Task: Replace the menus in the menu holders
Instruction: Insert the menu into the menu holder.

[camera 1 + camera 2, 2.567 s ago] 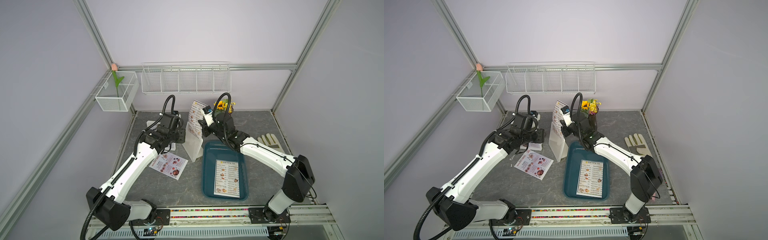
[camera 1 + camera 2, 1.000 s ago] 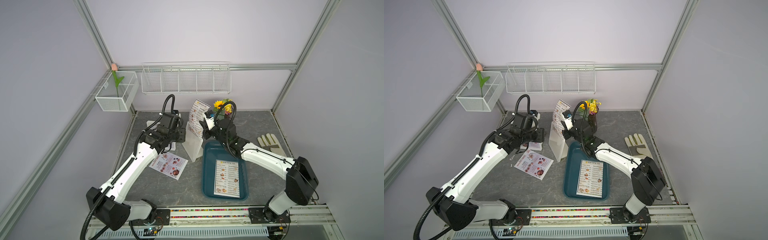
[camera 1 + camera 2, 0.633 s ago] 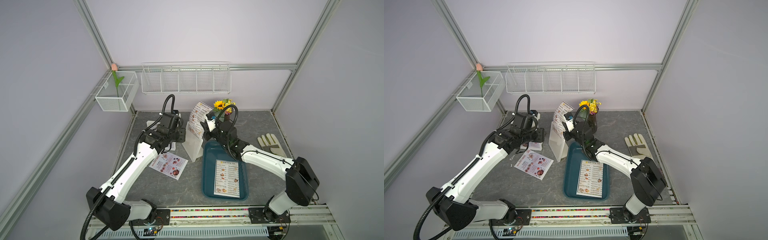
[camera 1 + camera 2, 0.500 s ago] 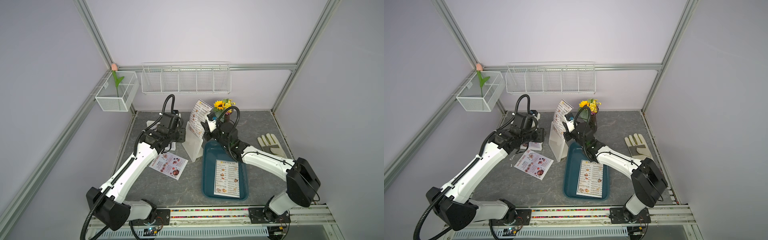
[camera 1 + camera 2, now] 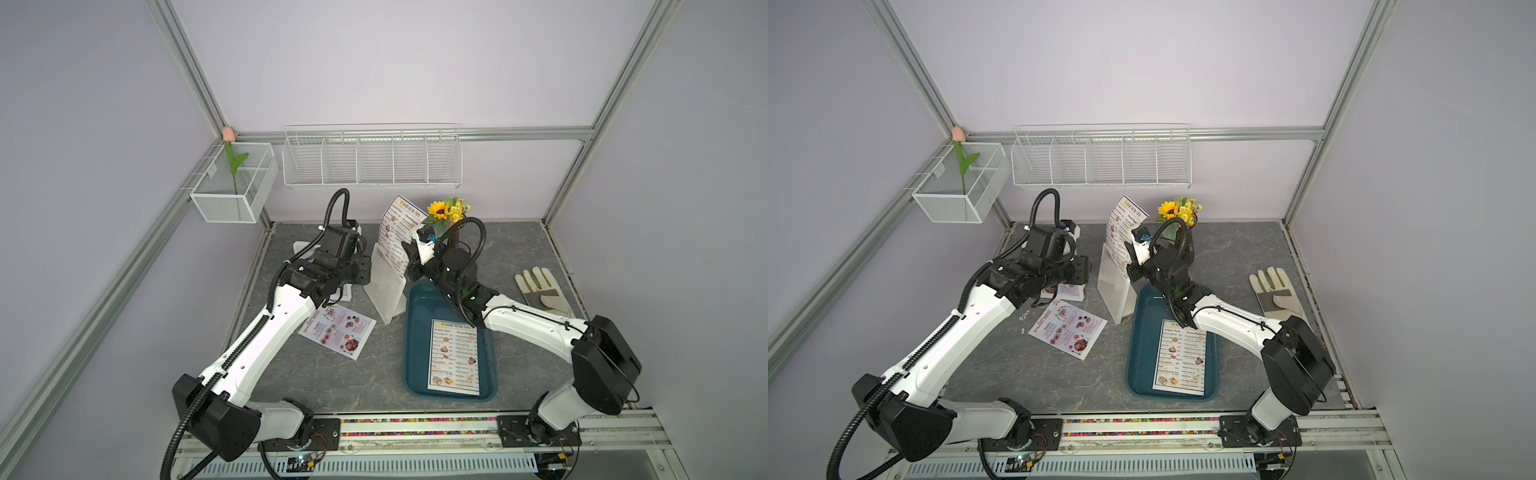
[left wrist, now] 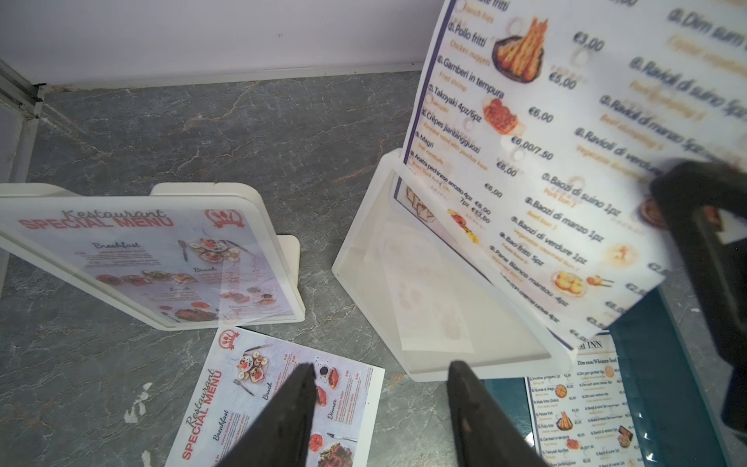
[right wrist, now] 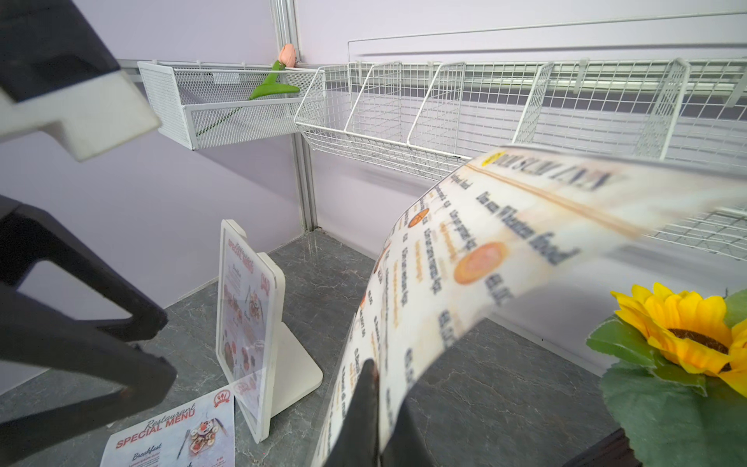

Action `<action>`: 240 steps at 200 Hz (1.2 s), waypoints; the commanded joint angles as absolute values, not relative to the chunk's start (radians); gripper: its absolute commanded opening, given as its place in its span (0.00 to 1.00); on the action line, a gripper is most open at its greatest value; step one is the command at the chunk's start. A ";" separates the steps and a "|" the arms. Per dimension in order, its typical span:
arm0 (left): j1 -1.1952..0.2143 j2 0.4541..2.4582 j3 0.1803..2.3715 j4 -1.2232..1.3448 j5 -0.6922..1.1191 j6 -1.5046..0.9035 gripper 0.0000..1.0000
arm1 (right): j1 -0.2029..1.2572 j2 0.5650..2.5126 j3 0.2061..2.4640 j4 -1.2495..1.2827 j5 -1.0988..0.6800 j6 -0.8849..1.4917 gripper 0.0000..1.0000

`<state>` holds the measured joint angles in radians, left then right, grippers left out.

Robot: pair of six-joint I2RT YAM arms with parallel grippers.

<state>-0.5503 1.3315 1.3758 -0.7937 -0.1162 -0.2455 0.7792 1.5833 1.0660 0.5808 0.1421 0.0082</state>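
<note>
The right gripper [image 5: 409, 252] pinches a side edge of a DIM SUM INN menu [image 5: 398, 230]. The menu stands at the centre of both top views, its lower end inside the menu holder [image 5: 386, 296]. The sheet is light and floppy and bows over in the right wrist view, so a hold nearer the slot should steady it. It may be slick, but blur hides that. The left gripper [image 6: 382, 366] hangs spread, holding nothing. Room is tight: a sunflower bouquet [image 5: 442, 210] above, a teal tray [image 5: 409, 357] just beside the base, and a second menu holder [image 6: 153, 250] to the left.
</note>
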 commanded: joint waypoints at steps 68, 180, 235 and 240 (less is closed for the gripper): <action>-0.552 1.323 1.392 -0.793 -0.138 -0.217 0.55 | 0.802 1.579 1.032 0.652 0.180 0.020 0.08; -0.546 1.331 1.389 -0.782 -0.127 -0.211 0.55 | 0.820 1.577 0.995 0.710 0.221 0.036 0.08; -0.542 1.330 1.386 -0.781 -0.125 -0.208 0.55 | 0.825 1.577 0.980 0.739 0.238 0.040 0.08; -0.543 1.331 1.385 -0.779 -0.124 -0.208 0.55 | 0.825 1.576 0.977 0.739 0.240 0.040 0.08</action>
<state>-0.5488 1.3315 1.3758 -0.7834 -0.1265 -0.2226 0.8154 1.5833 1.0016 0.6876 0.2176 0.0277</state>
